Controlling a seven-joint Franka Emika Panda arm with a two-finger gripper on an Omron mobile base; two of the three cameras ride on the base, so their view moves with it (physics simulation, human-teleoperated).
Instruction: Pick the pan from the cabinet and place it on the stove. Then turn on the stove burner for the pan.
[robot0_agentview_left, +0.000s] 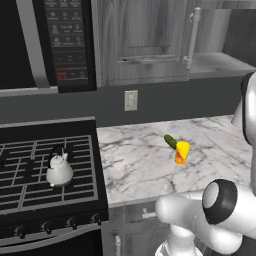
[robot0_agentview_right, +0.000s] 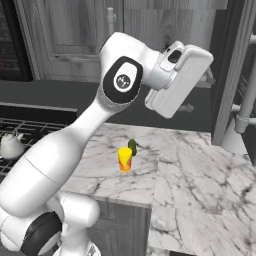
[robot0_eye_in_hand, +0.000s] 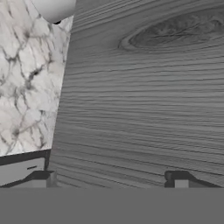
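The cabinet (robot0_eye_in_hand: 144, 96) was faced closely by the claw (robot0_eye_in_hand: 109, 179).
Its fingers were spread wide, holding nothing; marble counter (robot0_eye_in_hand: 30, 83) was seen at nine o'clock.

Your two base views look forward and down from behind, sharing the marble counter (robot0_agentview_left: 145, 160) and kettle (robot0_agentview_right: 11, 145); your hand view sits close against the cabinet (robot0_eye_in_hand: 144, 96).

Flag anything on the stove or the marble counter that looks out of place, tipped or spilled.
Nothing is spilled or damaged. The white kettle stands upright on the stove grates. On the marble counter a small yellow-and-orange item stands with a green piece beside it; whether they touch is unclear.
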